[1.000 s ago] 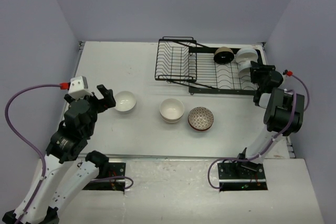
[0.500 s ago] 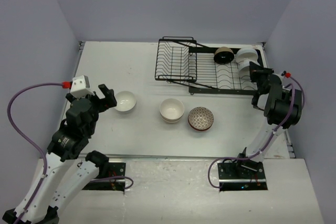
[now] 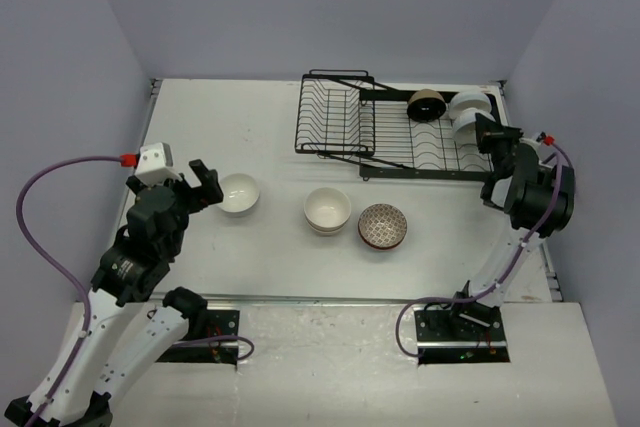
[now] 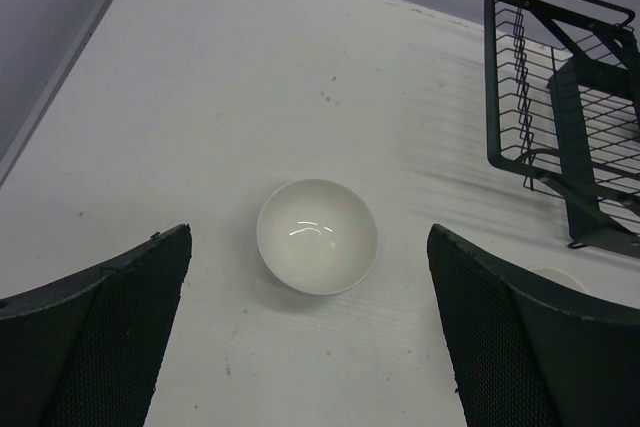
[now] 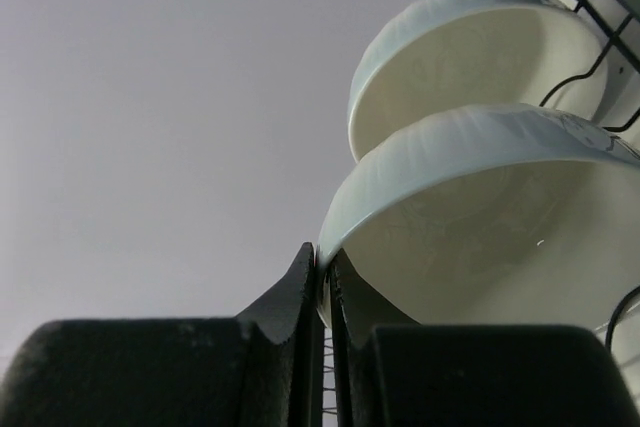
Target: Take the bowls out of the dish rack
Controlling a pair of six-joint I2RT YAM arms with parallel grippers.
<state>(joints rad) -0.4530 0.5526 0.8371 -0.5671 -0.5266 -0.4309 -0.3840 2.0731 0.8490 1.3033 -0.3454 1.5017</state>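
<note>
Right jaws clamped on rim of front white bowl [image 5: 480, 217] in dish rack [image 3: 335, 117]; rear white bowl [image 5: 470, 57] and black bowl [image 3: 427, 105] also racked. Left jaws wide apart over plain bowl [image 4: 317, 236] on desk [image 3: 260, 127], near cream bowls [image 3: 327, 210] and patterned bowl [image 3: 383, 226]. Unloading looks roughly halfway.

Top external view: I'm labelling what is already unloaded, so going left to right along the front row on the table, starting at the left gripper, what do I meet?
left gripper → white bowl → cream bowl → reddish-brown patterned bowl
</note>
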